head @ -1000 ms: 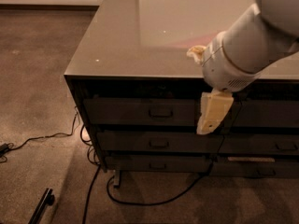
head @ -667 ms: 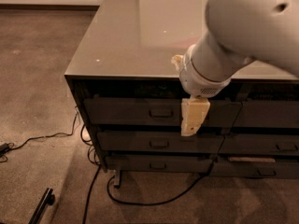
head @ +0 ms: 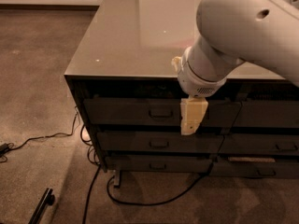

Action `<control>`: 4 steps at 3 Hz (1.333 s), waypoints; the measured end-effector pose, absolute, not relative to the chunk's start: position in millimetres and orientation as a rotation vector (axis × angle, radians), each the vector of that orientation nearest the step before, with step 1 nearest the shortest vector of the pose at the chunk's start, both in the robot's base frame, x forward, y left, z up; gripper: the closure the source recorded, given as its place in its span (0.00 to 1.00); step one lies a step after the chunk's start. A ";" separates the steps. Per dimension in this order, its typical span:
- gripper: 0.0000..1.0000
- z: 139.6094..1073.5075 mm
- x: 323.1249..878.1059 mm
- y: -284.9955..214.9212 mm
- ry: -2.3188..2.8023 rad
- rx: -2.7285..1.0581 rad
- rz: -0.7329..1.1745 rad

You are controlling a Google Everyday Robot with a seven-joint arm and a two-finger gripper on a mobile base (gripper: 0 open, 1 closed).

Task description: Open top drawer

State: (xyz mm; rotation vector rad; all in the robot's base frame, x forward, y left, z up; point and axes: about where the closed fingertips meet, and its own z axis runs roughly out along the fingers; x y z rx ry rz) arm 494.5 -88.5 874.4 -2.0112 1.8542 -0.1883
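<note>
Top drawer (head: 121, 112) lies in the left stack of a dark cabinet, straight under the glossy tabletop (head: 135, 36), and its front looks flush with the frame, so I judge it closed and the task not yet started in earnest. Its small pull handle (head: 160, 111) sits at the middle of the flat panel.

The robot's hand (head: 192, 118) hangs in front of that panel, pointing down, just to the right of the pull handle and about level with it. Whether it touches the panel is hidden by its own bulk. From this angle I cannot tell if the hand is wide or narrow; nothing is visibly held in it. The thick white arm (head: 243, 27) reaches in from the upper right, over the near edge of the tabletop, probably so that the wrist can drop the hand down the face of the cabinet and hook the pull from the front.

Below are the middle drawer (head: 121, 143) and the bottom drawer (head: 135, 164), both apparently shut, and a neighbouring stack (head: 268, 113) stands to the right. Black cables (head: 140, 202) trail over the carpet near the cabinet's foot.

The next move, as I judge it, calls for a small shift left to line up on the pull handle before any tug toward the near side.
</note>
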 end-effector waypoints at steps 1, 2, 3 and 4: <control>0.00 863.0 506.3 -90.8 1.866 -2.027 -0.180; 0.00 837.8 515.6 -91.1 1.874 -2.052 -0.164; 0.00 802.4 526.1 -95.5 1.908 -2.079 -0.150; 0.00 752.3 542.9 -103.0 1.976 -2.108 -0.146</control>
